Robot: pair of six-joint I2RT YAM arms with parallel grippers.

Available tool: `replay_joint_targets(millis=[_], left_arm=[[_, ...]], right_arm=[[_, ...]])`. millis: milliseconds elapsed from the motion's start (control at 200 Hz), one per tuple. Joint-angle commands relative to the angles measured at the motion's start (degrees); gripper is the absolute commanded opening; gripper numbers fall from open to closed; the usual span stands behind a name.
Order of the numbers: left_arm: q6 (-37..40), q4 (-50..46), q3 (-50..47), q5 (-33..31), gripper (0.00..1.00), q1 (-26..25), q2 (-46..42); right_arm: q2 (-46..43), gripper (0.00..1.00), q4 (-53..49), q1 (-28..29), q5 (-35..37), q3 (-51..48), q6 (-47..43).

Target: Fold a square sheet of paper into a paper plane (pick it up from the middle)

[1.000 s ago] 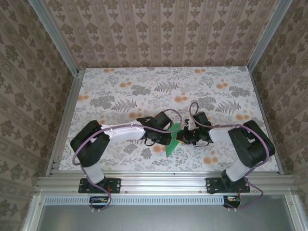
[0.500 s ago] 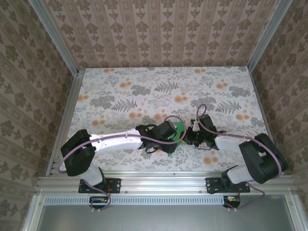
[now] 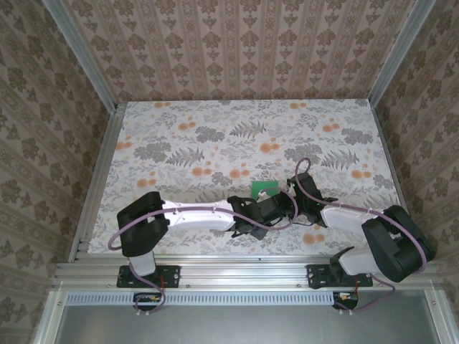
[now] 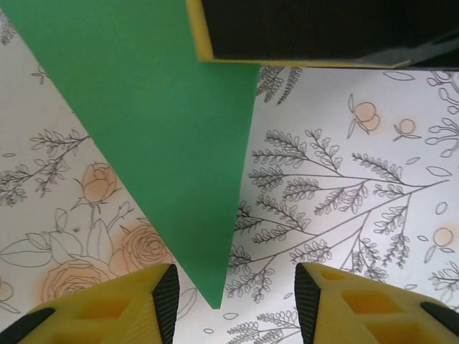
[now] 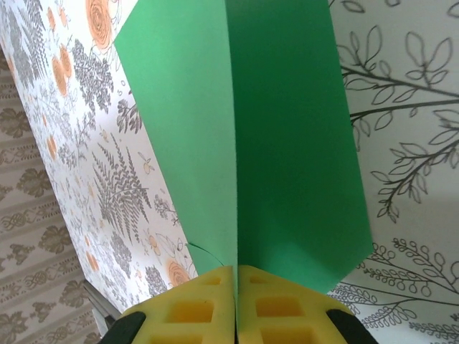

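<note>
The bright-green sheet of paper (image 5: 287, 143) is folded along a centre crease, and my right gripper (image 5: 235, 276) is shut on that fold at its near end. In the top view the paper (image 3: 264, 188) shows as a small green patch between the two wrists, with the right gripper (image 3: 288, 195) at its right edge. From the left wrist the paper (image 4: 165, 129) hangs as a long triangle whose tip points down between the fingers. My left gripper (image 4: 237, 304) is open, the tip nearer its left finger (image 4: 166, 301) and touching neither finger.
The floral tabletop (image 3: 215, 136) stretches away behind both arms. Aluminium rails (image 3: 93, 179) and patterned walls bound it on the left, right and back. Both arms crowd together near the front edge, the left forearm (image 3: 201, 213) lying low across the middle.
The left arm has swung right and nearer the front edge, bringing its open gripper to the paper's tip. The right gripper has kept hold, and the paper now shows smaller from above.
</note>
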Motion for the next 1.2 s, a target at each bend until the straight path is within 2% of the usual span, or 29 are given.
replay_joint_targets(millis=[0,290,490,725,825,875,985,1195], left_arm=[[-1.46,-2.43,1.73,-3.62,0.49,-0.43,1.83],[-1.49,-3.4,3.7,-6.62,0.39,-0.71,4.98],[-1.47,-1.21,2.39,-5.18,0.42,-1.07,5.18],[-4.34,5.07,-6.36,-6.8,0.47,-0.98,-2.31],[-6.49,8.42,-11.69,-7.18,0.41,-0.22,-7.82],[-6.99,9.65,-13.81,-6.46,0.37,0.39,-10.39],[-7.8,11.2,-17.2,-4.4,0.33,2.52,-15.33],[-9.21,12.83,-22.8,0.96,0.31,9.39,-24.18]], right_arm=[[-0.16,0.08,-1.01,0.69,0.37,0.07,1.49],[-0.01,0.08,-1.21,0.69,-0.25,0.65,2.01],[0.01,0.08,-1.27,0.69,-0.07,1.06,2.23],[0.57,0.08,-2.16,0.62,-0.25,2.14,1.59],[0.73,0.1,-4.85,0.61,0.47,3.2,-0.63],[0.79,0.14,-6.92,0.52,1.01,3.73,-2.0],[-0.47,0.36,-14.41,-0.29,3.01,5.41,-6.33],[-12.29,0.52,-33.23,-1.28,12.63,7.88,-13.71]])
